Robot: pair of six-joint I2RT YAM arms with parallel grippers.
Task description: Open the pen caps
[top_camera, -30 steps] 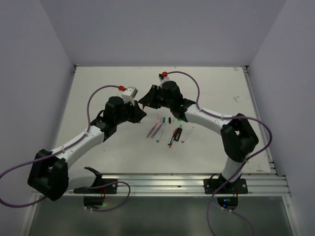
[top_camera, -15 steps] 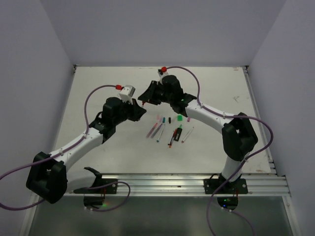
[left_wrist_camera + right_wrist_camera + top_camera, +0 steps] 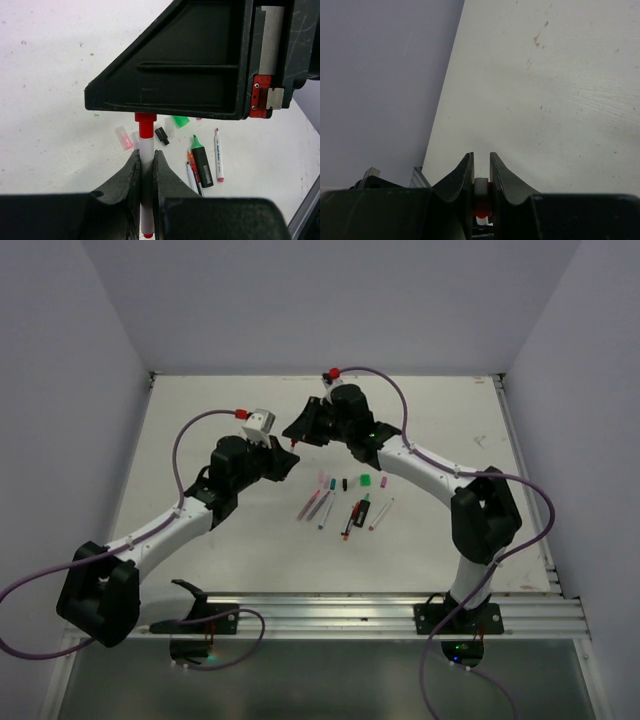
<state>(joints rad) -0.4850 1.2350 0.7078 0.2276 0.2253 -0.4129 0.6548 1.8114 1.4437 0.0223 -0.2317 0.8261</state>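
Pen cap, red [image 3: 145, 126], tops a white pen [image 3: 146, 146] held above the bench [image 3: 50, 75]. The left end effector [image 3: 146, 155] is clamped on the barrel; the right end effector [image 3: 481, 157] is clamped on the cap end. A green highlighter [image 3: 202, 162] lies on the bench below

**Count of caps, pens and arms**

On the table [image 3: 200, 420] lie at least six loose caps: two pinkish caps [image 3: 321, 481], one teal cap [image 3: 332, 483], one black cap [image 3: 345, 483], one green cap [image 3: 366, 480] and one magenta cap [image 3: 384, 481]. Just below them are the pens [image 3: 326, 511]: one highlighter [image 3: 362, 512] and about six thin ones, which lie too close together in the top view for an exact number. One more pen [image 3: 146, 147] is off the table and carries one red cap [image 3: 145, 125], so at least seven caps in all. There are two arms, the left arm [image 3: 165, 528] and the right arm [image 3: 430, 468].
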